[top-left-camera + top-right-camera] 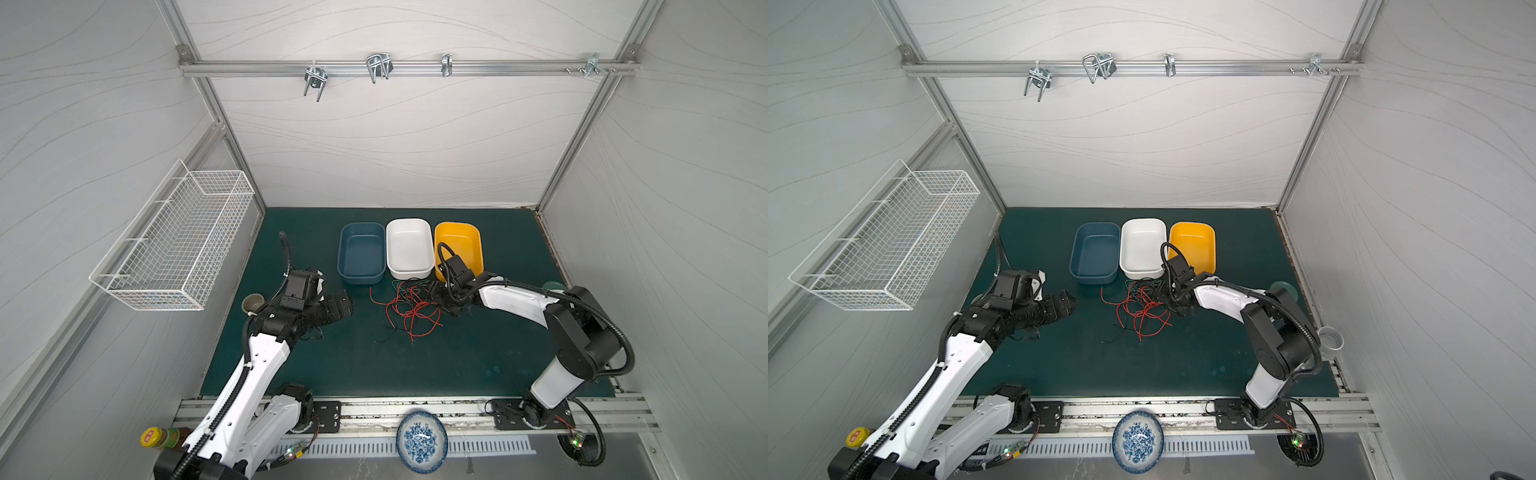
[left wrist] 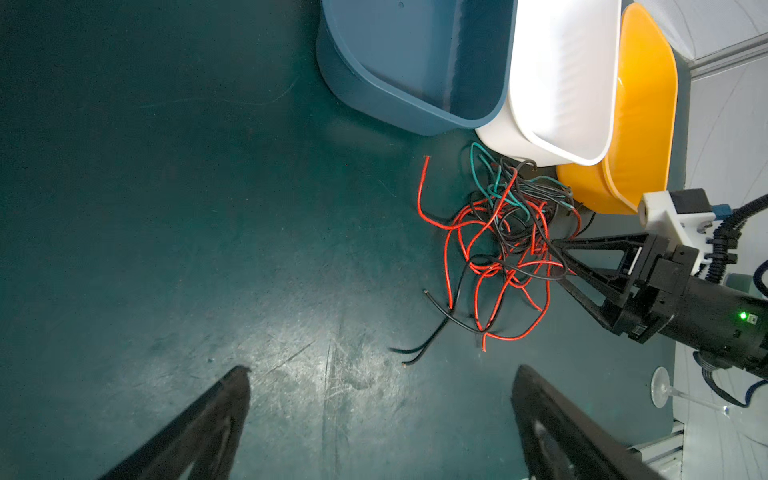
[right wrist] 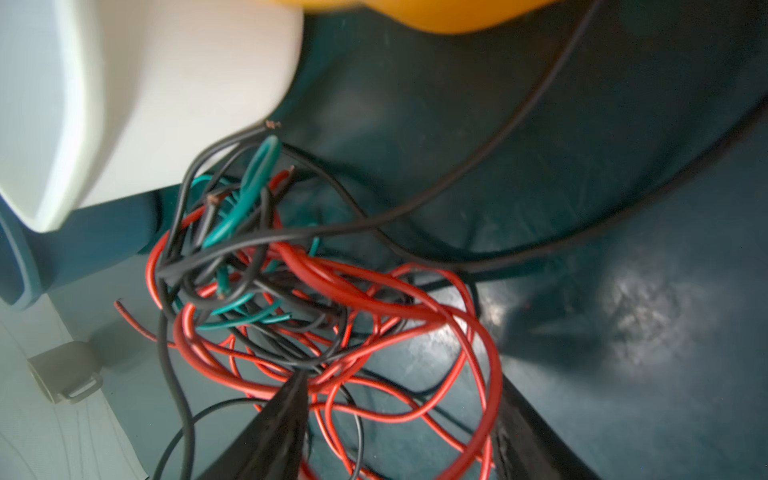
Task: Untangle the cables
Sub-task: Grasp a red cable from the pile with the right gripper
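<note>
Cables (image 3: 332, 282) (red, black, teal) tangle inside half-open right pincer (image 3: 401, 386), seemingly ungripped.

Dark green mat (image 1: 415, 365) carrying three tubs in a row near the back wall: blue tub (image 1: 361, 255), white tub (image 1: 410, 249) in the middle, yellow tub (image 1: 461, 241), each just beside the next. A white wire basket (image 1: 174, 245) is mounted on the left wall. Metal hooks (image 1: 316, 81) hang from an aluminium rail (image 1: 498, 66) across the back wall. A blue-patterned plate (image 1: 422, 441) lies in front of the mat. A bottle (image 1: 160, 437) with a yellow lid stands at front left. A small grey cup (image 1: 252, 303) sits at the mat's left edge.
</note>
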Controlling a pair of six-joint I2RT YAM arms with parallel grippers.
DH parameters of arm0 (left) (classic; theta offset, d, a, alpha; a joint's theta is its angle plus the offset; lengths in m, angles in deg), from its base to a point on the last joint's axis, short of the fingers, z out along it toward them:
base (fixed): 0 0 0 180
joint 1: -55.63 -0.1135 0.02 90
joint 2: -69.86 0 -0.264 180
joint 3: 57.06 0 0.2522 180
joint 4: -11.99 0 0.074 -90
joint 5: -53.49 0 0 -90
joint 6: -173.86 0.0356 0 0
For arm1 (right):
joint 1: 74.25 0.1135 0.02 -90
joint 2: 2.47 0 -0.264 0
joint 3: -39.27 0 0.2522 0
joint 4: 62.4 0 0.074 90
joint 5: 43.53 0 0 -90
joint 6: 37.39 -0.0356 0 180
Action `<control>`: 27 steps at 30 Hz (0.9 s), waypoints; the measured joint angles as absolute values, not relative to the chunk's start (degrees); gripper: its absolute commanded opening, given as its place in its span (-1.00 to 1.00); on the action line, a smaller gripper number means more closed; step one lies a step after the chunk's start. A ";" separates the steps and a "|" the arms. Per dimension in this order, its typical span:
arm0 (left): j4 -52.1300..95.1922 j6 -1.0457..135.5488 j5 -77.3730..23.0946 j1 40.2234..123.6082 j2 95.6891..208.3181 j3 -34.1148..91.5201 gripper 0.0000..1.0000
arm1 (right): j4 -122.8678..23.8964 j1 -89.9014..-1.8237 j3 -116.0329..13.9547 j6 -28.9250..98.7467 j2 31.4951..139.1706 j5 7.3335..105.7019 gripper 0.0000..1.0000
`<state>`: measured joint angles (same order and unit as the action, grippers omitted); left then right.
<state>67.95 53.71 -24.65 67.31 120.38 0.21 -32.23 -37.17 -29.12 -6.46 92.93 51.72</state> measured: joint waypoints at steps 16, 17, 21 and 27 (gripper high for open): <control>67.95 53.86 -23.52 67.31 121.67 0.21 0.95 | -31.75 -37.25 -29.73 -1.52 90.22 51.50 -1.00; 67.95 53.88 -23.36 67.31 122.02 0.23 0.95 | -31.38 -36.99 -29.75 -0.75 89.23 51.46 -1.00; 68.08 54.08 -22.73 67.33 122.85 0.23 0.95 | -26.20 -34.02 -33.40 3.40 85.10 49.78 -1.00; 68.34 54.25 -22.60 68.01 122.83 0.23 0.95 | -20.32 -28.05 -41.62 11.22 80.82 45.97 -1.00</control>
<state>68.34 54.25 -22.60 68.01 122.83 0.23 -20.32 -28.05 -41.62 11.22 80.82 45.97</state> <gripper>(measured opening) 0.976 0.057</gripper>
